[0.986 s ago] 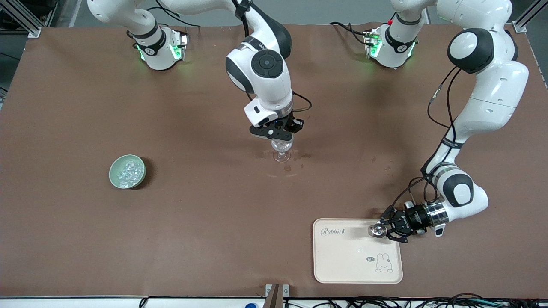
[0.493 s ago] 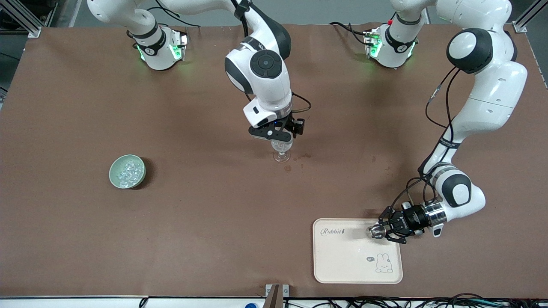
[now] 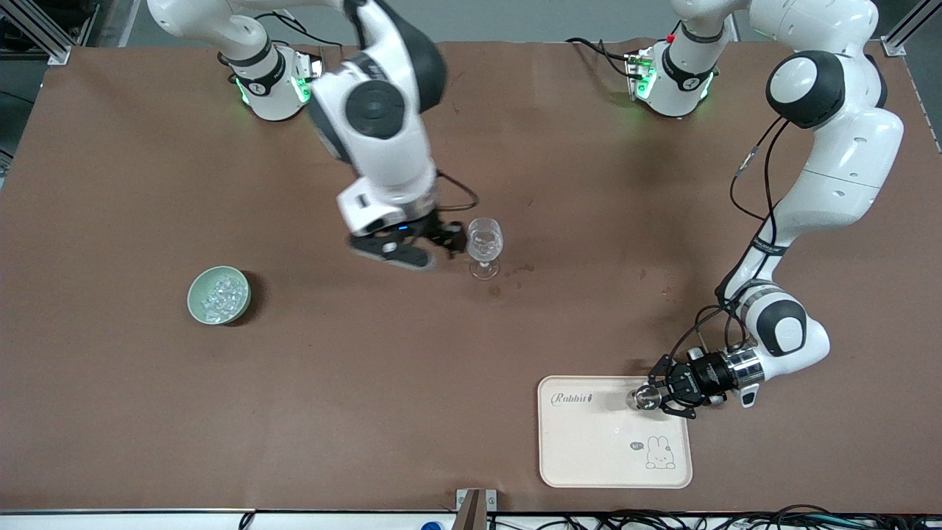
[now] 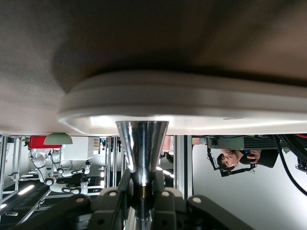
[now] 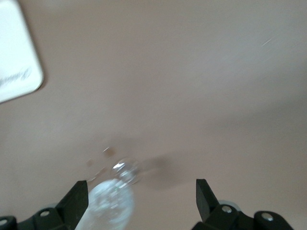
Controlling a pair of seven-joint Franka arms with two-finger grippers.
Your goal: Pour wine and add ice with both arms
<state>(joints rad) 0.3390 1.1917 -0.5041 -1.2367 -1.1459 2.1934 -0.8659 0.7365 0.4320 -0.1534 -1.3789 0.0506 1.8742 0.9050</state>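
Note:
A clear stemmed wine glass (image 3: 485, 247) stands at the table's middle, with something glassy in its cup. My right gripper (image 3: 409, 256) is open and empty, just beside the glass toward the right arm's end. In the right wrist view the glass (image 5: 113, 201) shows close to one finger (image 5: 76, 202). The pale green bowl (image 3: 218, 295) holds a heap of clear ice cubes (image 3: 223, 292). My left gripper (image 3: 664, 396) is shut on the shiny metal jigger (image 3: 646, 397) at the cream tray's (image 3: 589, 449) edge. The left wrist view shows the jigger (image 4: 142, 146) gripped at its waist.
The cream tray with a rabbit print lies near the front edge, toward the left arm's end; its rim (image 4: 192, 98) fills the left wrist view, and a corner (image 5: 14, 62) shows in the right wrist view. Small wet spots (image 3: 494, 289) mark the brown table by the glass.
My right gripper has swung off from above the wine glass toward the bowl's end, leaving the glass uncovered. My left gripper with the jigger has stayed put at the tray.

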